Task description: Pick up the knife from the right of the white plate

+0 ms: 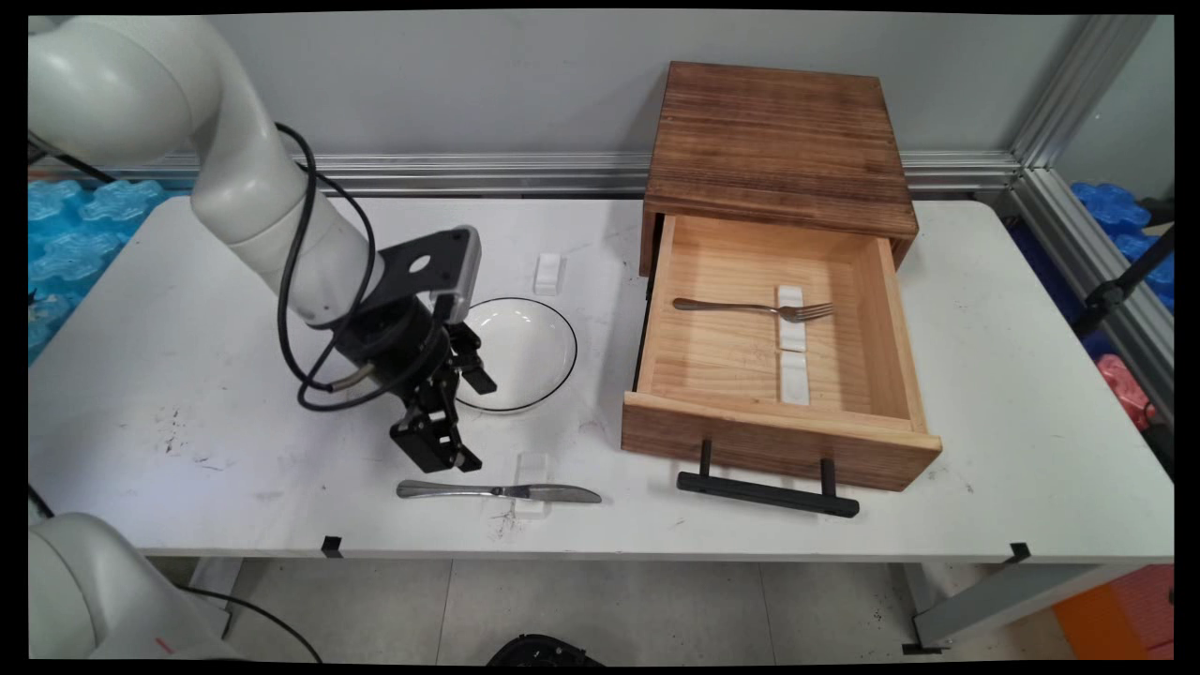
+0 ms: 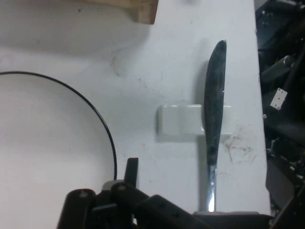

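My gripper [image 1: 462, 415] hangs open well above the table, between a white plate with a black rim [image 1: 525, 349] and a metal knife [image 1: 497, 491]. The knife lies along the table's front edge, its blade across a small white rest [image 1: 531, 466]. In the hand view the knife [image 2: 214, 105] runs up the right side over the rest [image 2: 181, 120], its handle end reaching down beside my gripper [image 2: 176, 202]. The plate's rim [image 2: 107, 136] curves in at the left. Nothing is between the fingers.
A wooden cabinet [image 1: 778, 141] stands at the back right, its drawer [image 1: 778, 450] pulled out towards the front. Inside, a fork [image 1: 750, 307] lies across a white rest, with another rest [image 1: 793, 377] nearer. One more white rest [image 1: 547, 273] sits behind the plate.
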